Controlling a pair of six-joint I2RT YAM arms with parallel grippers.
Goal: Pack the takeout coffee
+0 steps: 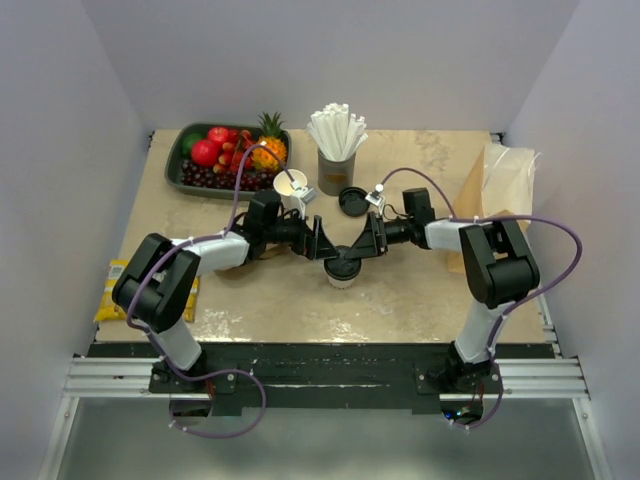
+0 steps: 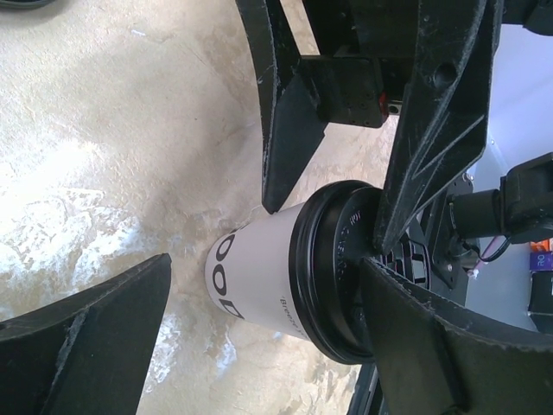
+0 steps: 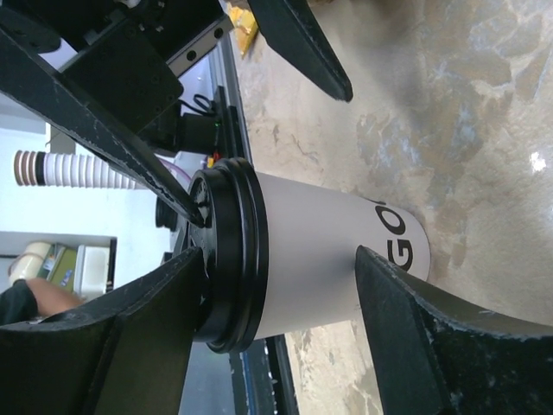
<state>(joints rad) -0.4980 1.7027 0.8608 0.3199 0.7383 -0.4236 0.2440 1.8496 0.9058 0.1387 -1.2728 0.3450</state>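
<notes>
Although the cup stands lidded on the table, packing is not begun: left fingers and right fingers stand apart about it, gripping nothing; the bag sits well apart.

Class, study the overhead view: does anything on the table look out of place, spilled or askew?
No spill shows. A round black plastic lid lies loose on the table beside the grey cup of white straws, while a white paper cup nearby stands open with no lid.
</notes>
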